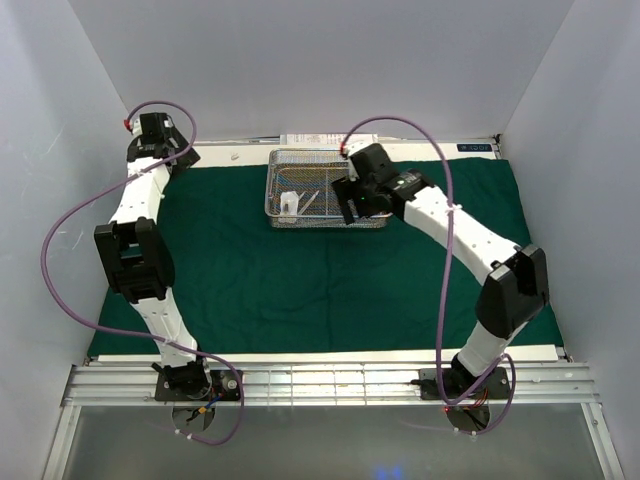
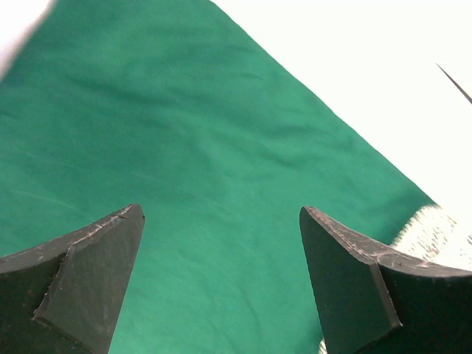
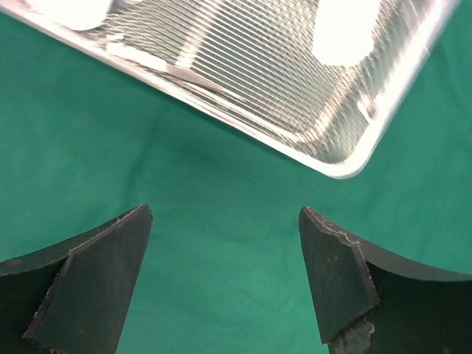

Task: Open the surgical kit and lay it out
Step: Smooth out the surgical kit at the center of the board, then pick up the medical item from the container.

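The dark green cloth [image 1: 330, 270] lies spread flat over the table. On its far middle stands the silver wire-mesh tray [image 1: 325, 188], with a white packet [image 1: 289, 206] and thin instruments [image 1: 305, 190] inside. My right gripper [image 1: 352, 210] hangs over the tray's front right part. In the right wrist view it [image 3: 225, 217] stands open above bare cloth [image 3: 206, 221], just short of the tray's corner [image 3: 339, 166]. My left gripper [image 1: 170, 150] is at the cloth's far left corner. In the left wrist view it [image 2: 221, 214] is open over the cloth [image 2: 184, 147], with nothing between its fingers.
White walls close in the left, back and right sides. A flat white paper item [image 1: 315, 139] lies on the bare table behind the tray. A white table strip [image 1: 330, 355] and the metal base rail [image 1: 330, 385] run along the near edge.
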